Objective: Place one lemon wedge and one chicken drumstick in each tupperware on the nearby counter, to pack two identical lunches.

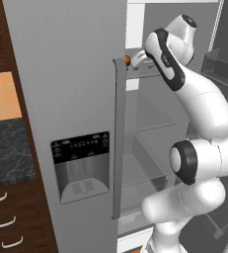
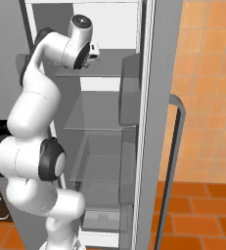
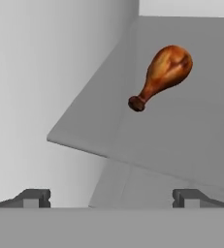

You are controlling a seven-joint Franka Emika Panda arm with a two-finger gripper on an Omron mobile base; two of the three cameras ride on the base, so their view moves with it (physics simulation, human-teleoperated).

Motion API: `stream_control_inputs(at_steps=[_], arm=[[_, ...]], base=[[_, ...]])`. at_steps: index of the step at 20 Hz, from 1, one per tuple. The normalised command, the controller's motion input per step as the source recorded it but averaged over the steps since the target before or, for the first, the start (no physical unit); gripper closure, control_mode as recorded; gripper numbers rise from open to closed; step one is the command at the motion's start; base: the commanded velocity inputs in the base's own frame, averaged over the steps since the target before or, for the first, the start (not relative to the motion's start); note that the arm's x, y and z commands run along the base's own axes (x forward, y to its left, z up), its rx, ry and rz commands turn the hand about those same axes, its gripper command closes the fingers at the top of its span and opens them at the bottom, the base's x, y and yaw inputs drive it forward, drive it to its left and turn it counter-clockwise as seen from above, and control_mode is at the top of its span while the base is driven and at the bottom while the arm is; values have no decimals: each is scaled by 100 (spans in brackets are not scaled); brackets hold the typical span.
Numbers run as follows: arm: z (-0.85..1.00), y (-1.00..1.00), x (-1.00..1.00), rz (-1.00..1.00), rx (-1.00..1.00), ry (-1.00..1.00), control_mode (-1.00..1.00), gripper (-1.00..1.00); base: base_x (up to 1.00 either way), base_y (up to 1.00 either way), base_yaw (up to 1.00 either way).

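A: Fingers first. In the hand view the two dark fingertips stand wide apart, released, nothing between them. The gripper points into the open fridge at upper-shelf height.

B: And the target?

A: One chicken drumstick lies alone on the grey fridge shelf, beyond the fingertips and well apart from them, bone end toward the gripper, meaty end toward the back wall. In the left base view a small orange-brown bit of it shows just past the edge of the closed fridge door, beside the hand.

B: Risks?

A: Judgement only: the drumstick sits off to the right of the finger gap, so a straight approach could nudge it deeper rather than straddle it. Its rounded body may roll or slip if pinched at the thin bone end. The shelf front edge lies between gripper and drumstick, so coming in low could strike it.

B: Surroundings?

A: Lower shelves and a clear drawer sit below. The open right-hand door with its handle flanks the arm closely. The marbled counter lies far left, past the closed door with its dispenser panel; no tupperware or lemon wedge can be made out.
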Motion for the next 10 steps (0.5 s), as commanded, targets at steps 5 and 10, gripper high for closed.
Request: stream_control_inputs(at_steps=[5, 10], arm=[[-4, 29, 38, -6, 0, 0, -100, -100], [-32, 20, 52, -14, 0, 0, -100, -100]], base=[[0, 0, 0], [0, 0, 0]])
